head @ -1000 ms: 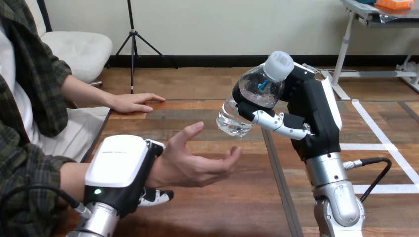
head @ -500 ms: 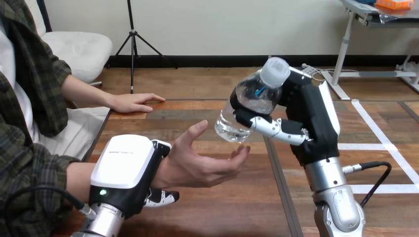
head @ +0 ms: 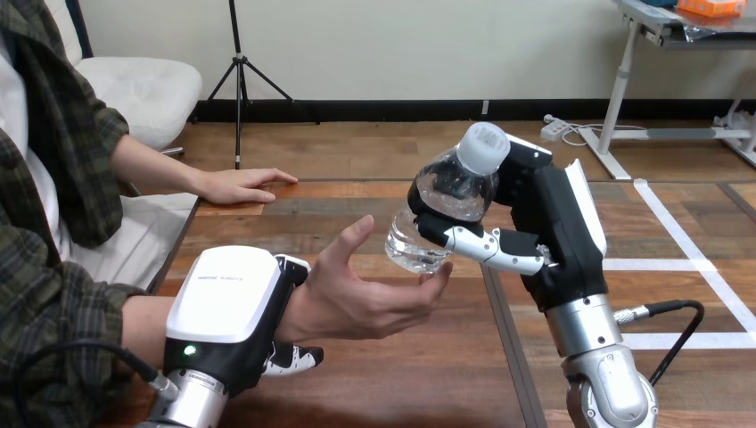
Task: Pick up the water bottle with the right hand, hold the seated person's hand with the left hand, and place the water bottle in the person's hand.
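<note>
Two robot hands: the right robot hand and the left robot hand, both occupied.
Right grip: fingers and thumb are wrapped round the middle of the clear plastic water bottle with a white cap, carrying it in the air, tilted, cap up and to the right, base down and to the left.
Bottle position: above the brown wooden worktop, its base right at the fingertips of the person's upturned open hand; contact cannot be told.
Left grip: clasped round the person's wrist, fingers over the top and thumb showing underneath, steadying the palm.
Person's other hand: flat on the worktop's far left edge, well apart.
Step in hand: the handover, judged nearly done; the bottle is not yet in the palm.
Doing it well: carry the base past the fingertips to the palm's centre, lower slowly, and lay the body across the palm so the person's fingers can close. Hold the wrist steady without squeezing. Release only once the weight rests there.
Risk: let go at the fingertips, the smooth round bottle would likely roll off.
</note>
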